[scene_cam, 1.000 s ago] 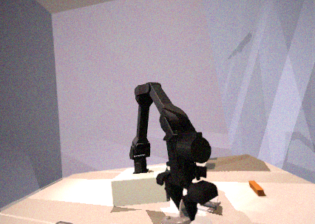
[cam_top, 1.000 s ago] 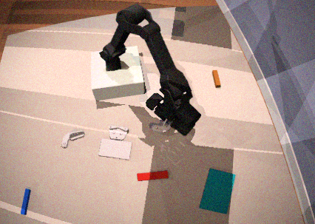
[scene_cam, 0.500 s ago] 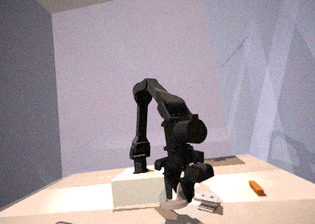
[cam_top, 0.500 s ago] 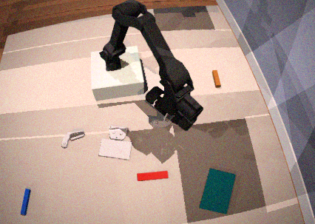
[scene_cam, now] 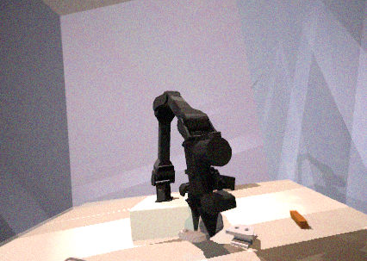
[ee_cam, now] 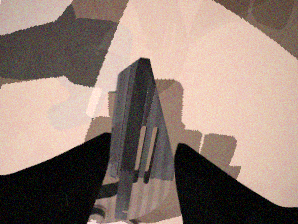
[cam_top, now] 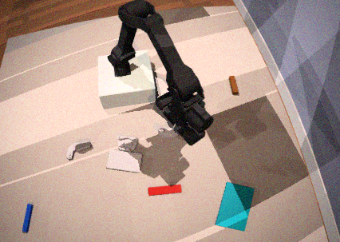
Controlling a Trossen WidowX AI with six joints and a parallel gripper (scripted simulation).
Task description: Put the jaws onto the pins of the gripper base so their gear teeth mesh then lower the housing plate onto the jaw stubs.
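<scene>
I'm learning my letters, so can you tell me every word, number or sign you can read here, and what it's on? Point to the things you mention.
There are none that I can read.
The flat red bar (cam_top: 164, 190), the flat teal sheet (cam_top: 235, 206) and the thin blue bar (cam_top: 27, 218): no letters or numbers show.
The black robot arm (cam_top: 165, 54) (scene_cam: 164, 136): no writing shows, though any tiny marks would be too blurred to read.

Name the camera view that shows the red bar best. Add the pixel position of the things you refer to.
The top view: the red bar (cam_top: 164, 190) lies there whole and unobstructed, its full length visible. The exterior and wrist views show none of it.
</scene>
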